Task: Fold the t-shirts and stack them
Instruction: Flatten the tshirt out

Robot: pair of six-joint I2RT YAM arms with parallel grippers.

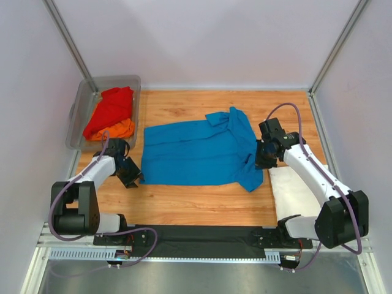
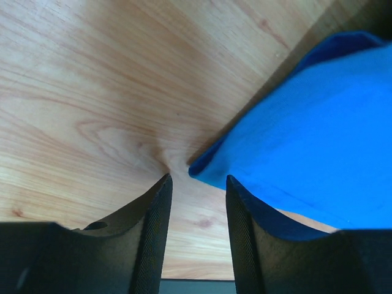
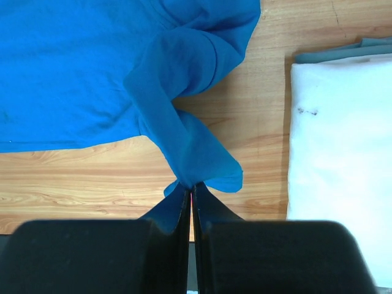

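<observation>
Blue t-shirt (image 1: 196,153) lies spread across the middle of the counter (image 1: 184,205), with one sleeve bunched at its far right corner. The right jaws are pinched tight on a fold of its cloth at the right edge, and the cloth rises to them in a twist. The left jaws stand partly apart, low over the wood at the shirt's left edge, with a corner of the hem just at their tips and not clamped. A white t-shirt (image 1: 285,193) lies folded at the near right. The red t-shirt (image 1: 110,110) and orange t-shirt (image 1: 119,130) are heaped in the grey tub (image 1: 78,113) at the far left. The blue cloth looks light, thin and limp, so it will likely sag and crease wherever it is unsupported. Corners and hem edges, taken on both sides together, seem the best holds. A pinch on a single layer may slip or drag the rest along the wood.
</observation>
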